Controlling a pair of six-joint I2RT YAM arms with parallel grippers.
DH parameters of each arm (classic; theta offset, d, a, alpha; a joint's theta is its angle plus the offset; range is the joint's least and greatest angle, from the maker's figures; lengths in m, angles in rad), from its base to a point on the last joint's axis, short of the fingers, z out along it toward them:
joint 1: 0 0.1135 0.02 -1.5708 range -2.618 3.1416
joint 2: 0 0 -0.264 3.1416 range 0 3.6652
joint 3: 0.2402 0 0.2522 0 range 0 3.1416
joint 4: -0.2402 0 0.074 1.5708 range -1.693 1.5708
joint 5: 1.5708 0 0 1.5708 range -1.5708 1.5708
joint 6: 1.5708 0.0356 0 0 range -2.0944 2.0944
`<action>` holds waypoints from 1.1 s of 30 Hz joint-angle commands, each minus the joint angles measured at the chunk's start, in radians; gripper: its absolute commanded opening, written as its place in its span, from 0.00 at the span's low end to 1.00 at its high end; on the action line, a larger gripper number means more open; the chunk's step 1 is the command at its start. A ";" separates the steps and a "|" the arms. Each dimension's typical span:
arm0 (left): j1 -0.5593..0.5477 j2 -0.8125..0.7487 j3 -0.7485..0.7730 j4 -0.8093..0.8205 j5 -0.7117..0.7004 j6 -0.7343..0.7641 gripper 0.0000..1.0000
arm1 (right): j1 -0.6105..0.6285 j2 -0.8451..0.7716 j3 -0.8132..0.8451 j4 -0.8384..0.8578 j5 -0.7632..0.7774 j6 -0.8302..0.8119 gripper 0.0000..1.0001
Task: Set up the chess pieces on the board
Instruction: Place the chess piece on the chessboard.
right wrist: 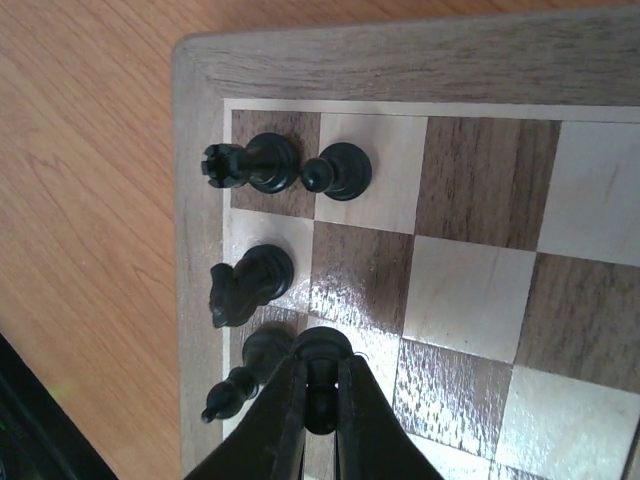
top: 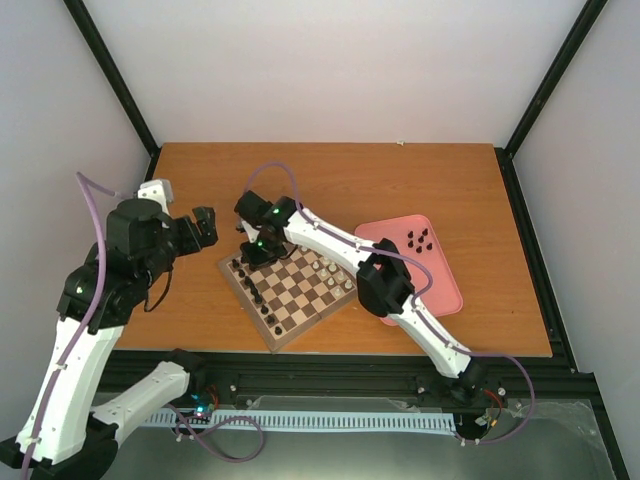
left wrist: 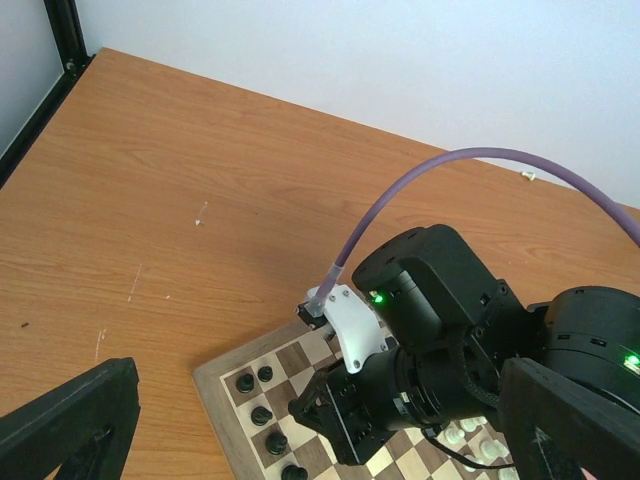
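Observation:
The wooden chessboard (top: 300, 300) lies turned at an angle in the middle of the table. Black pieces (top: 258, 295) stand along its left edge and white pieces (top: 335, 275) along its right edge. My right gripper (right wrist: 322, 400) is shut on a black pawn (right wrist: 322, 352), held over a second-row square near the board's far-left corner (top: 252, 252). Beside it stand a black rook (right wrist: 245, 163), a pawn (right wrist: 340, 172), a knight (right wrist: 245, 283) and a bishop (right wrist: 250, 365). My left gripper (top: 205, 228) is open and empty, raised left of the board.
A pink tray (top: 440, 290) right of the board holds several black pieces (top: 418, 240). The right arm (top: 385, 280) stretches across the board. In the left wrist view the right wrist (left wrist: 440, 330) hides much of the board (left wrist: 215, 385).

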 commanded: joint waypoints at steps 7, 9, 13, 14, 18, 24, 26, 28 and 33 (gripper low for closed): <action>0.005 -0.014 0.011 -0.017 -0.016 0.018 1.00 | 0.013 0.039 0.037 0.032 -0.008 0.011 0.06; 0.004 -0.015 0.011 -0.016 -0.016 0.020 1.00 | 0.013 0.044 0.037 0.038 -0.010 0.014 0.06; 0.004 -0.015 0.009 -0.018 -0.017 0.021 1.00 | 0.012 0.057 0.046 0.043 -0.022 0.018 0.07; 0.003 -0.016 0.009 -0.019 -0.017 0.021 1.00 | 0.013 0.059 0.050 0.043 -0.021 0.020 0.07; 0.004 -0.018 0.009 -0.022 -0.016 0.025 1.00 | 0.013 0.068 0.057 0.041 -0.019 0.022 0.09; 0.004 -0.020 0.008 -0.022 -0.018 0.029 1.00 | 0.013 0.070 0.061 0.040 -0.001 0.029 0.10; 0.004 -0.020 0.008 -0.023 -0.018 0.032 1.00 | 0.013 0.073 0.062 0.039 0.002 0.029 0.11; 0.004 -0.020 0.007 -0.022 -0.019 0.033 1.00 | 0.013 0.074 0.064 0.039 0.003 0.031 0.12; 0.004 -0.021 0.005 -0.023 -0.018 0.034 1.00 | 0.012 0.078 0.065 0.037 0.008 0.032 0.13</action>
